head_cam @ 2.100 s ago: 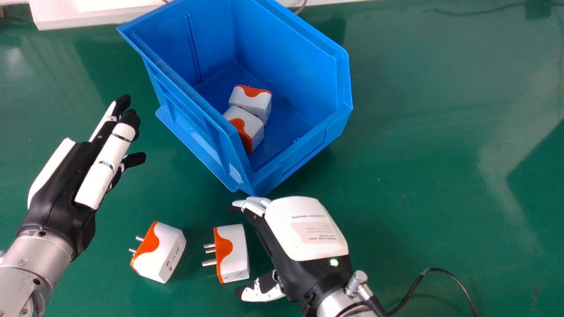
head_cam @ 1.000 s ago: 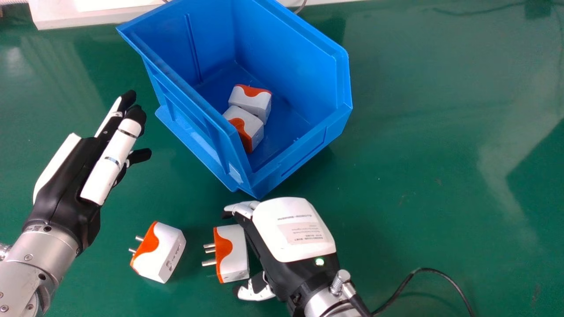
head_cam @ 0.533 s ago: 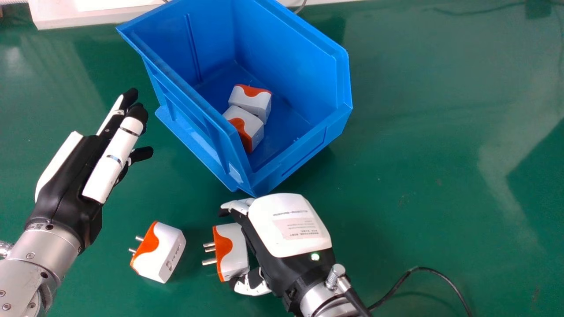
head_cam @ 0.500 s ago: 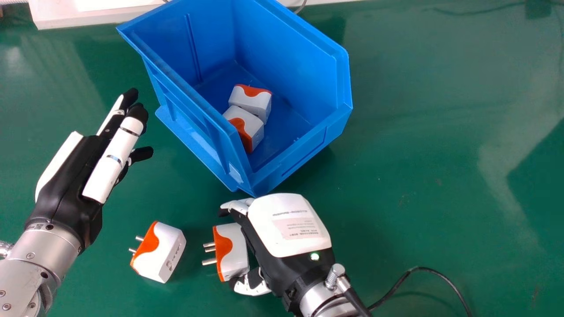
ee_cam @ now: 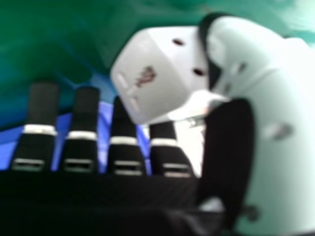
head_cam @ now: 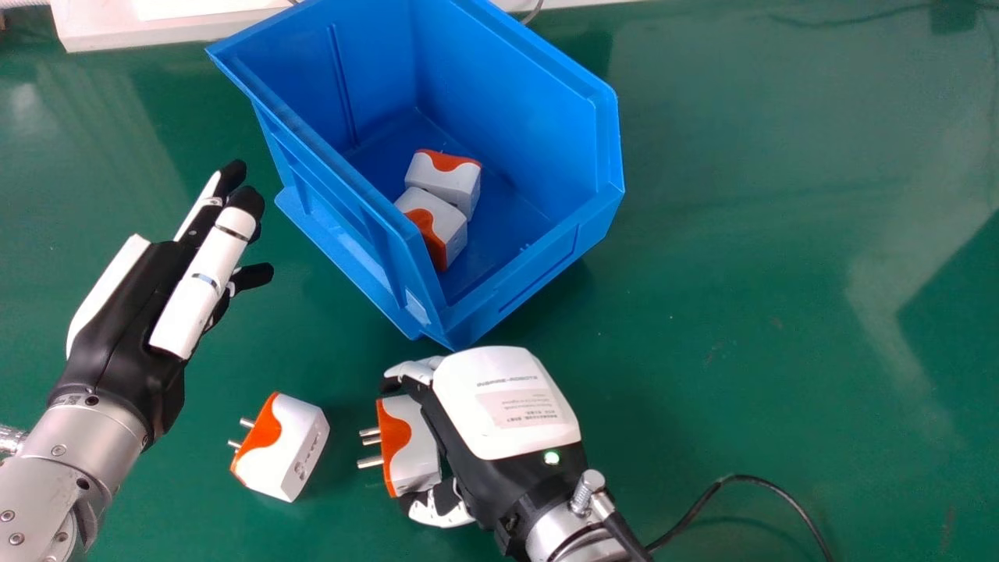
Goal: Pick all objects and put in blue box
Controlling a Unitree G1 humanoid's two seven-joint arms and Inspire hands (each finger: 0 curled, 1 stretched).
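Since the earlier frames, we see the right hand (head_cam: 503,406) has moved leftward, onto the nearer plug adapter (head_cam: 414,457), tilting it slightly. In the head view, its fingers and thumb are half-curled around the adapter's two ends. Another adapter (head_cam: 285,449) lies to its left; two more (head_cam: 456,183) sit inside the blue box (head_cam: 531,273). The left hand (head_cam: 133,312) is open. In the right hand view, we see the thumb (ee_cam: 275,98) touching the adapter.
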